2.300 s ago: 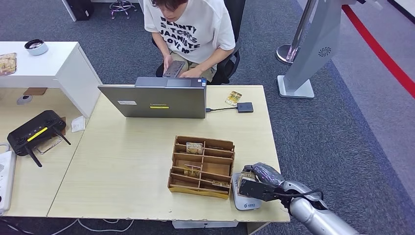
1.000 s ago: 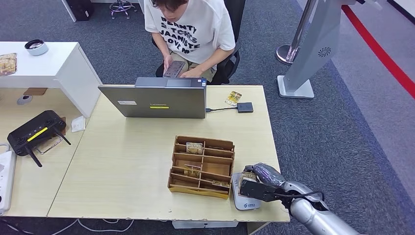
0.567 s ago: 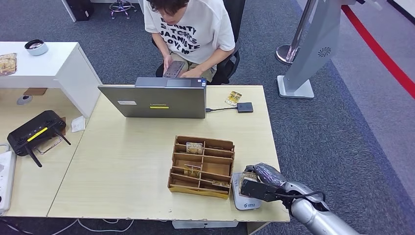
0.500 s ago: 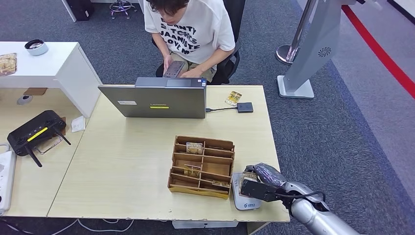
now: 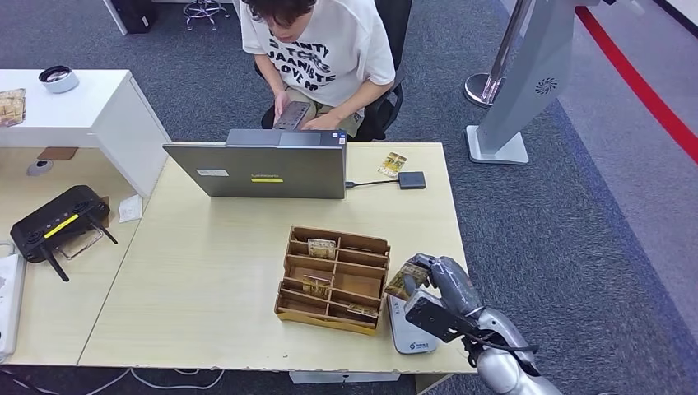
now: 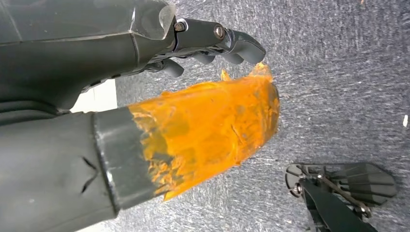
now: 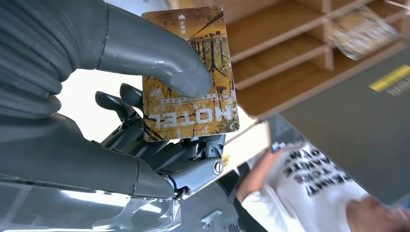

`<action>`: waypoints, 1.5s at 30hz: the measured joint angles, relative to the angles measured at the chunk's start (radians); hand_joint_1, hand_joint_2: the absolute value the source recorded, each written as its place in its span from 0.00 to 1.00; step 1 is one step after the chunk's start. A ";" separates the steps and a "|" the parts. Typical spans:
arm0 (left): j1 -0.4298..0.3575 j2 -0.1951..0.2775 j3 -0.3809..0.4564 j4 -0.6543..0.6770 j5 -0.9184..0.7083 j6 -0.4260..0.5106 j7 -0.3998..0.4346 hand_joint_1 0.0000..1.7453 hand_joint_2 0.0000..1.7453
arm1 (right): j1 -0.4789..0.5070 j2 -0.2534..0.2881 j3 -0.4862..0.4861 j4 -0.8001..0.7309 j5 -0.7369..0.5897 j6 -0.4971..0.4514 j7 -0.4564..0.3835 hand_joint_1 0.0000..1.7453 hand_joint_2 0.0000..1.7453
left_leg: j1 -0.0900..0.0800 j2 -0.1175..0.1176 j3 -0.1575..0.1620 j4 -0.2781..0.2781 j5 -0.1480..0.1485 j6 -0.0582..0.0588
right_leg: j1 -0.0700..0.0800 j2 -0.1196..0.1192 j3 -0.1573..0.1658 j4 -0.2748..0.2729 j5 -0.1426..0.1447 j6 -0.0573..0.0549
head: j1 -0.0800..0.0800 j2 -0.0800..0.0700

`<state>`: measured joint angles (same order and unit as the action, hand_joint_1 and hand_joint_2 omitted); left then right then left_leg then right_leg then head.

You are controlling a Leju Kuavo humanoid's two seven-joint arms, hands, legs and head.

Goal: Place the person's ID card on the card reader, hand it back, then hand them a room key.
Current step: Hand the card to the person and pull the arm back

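Evidently the right hand (image 5: 436, 288) has risen off the card reader (image 5: 409, 331) since half a second ago, when it lay low over the white pad; it now holds a card (image 5: 407, 277) clear above the near right corner of the desk (image 5: 214, 271), just beside the wooden tray (image 5: 333, 280). In the right wrist view the thumb presses the card (image 7: 191, 77) flat against the dark fingers (image 7: 121, 104) behind it, a firm pinch, the other fingers loosely spread. The card is a thin, glossy rectangle with rounded corners, printed in yellow and brown with the word HOTEL. By that print it looks more like a room key than an ID, though which step this is cannot be settled from the pictures.

Judgement: the lift is done and a hand-over to the person (image 5: 317, 49) seated at the far edge, behind the laptop (image 5: 259, 169), comes next.

The tray is unfinished board, divided into compartments, several holding similar cards. The desk top is pale, smooth laminate.

The left hand (image 6: 145, 82) hangs over grey carpet, fingers curled in, holding nothing; its thumb is wrapped in crinkled orange tape.
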<state>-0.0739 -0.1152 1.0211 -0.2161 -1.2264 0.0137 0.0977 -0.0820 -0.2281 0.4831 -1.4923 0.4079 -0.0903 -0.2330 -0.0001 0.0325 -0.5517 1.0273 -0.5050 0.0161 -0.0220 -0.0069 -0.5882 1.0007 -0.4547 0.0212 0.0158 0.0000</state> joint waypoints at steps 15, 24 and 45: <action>0.000 -0.002 0.002 0.000 0.000 0.000 -0.002 0.00 0.00 | 0.029 0.038 -0.040 -0.055 -0.001 -0.005 -0.010 1.00 1.00 | 0.000 0.000 0.000 0.000 0.000 0.000 | -0.001 0.000 0.000 0.000 0.000 0.000 | 0.000 0.000; 0.000 -0.010 0.003 0.000 -0.017 0.012 0.006 0.00 0.00 | 0.146 0.207 -0.181 -0.343 -0.015 -0.426 -0.225 1.00 1.00 | 0.000 0.000 -0.001 0.000 0.000 0.000 | 0.000 0.000 -0.001 0.000 -0.001 0.000 | 0.000 0.000; -0.023 -0.013 -0.004 0.000 -0.069 -0.001 0.012 0.00 0.00 | -0.044 0.246 -0.114 -0.340 0.235 -0.526 -0.215 1.00 1.00 | 0.000 0.001 -0.001 0.000 0.000 0.000 | 0.000 0.000 -0.001 0.001 0.000 -0.001 | 0.000 0.000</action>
<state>-0.0971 -0.1286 1.0167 -0.2160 -1.2952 0.0123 0.1096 -0.1259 0.0179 0.3687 -1.8320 0.6426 -0.6166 -0.4481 0.0003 0.0332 -0.5528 1.0272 -0.5049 0.0162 -0.0224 -0.0066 -0.5887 1.0012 -0.4549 0.0206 0.0159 0.0000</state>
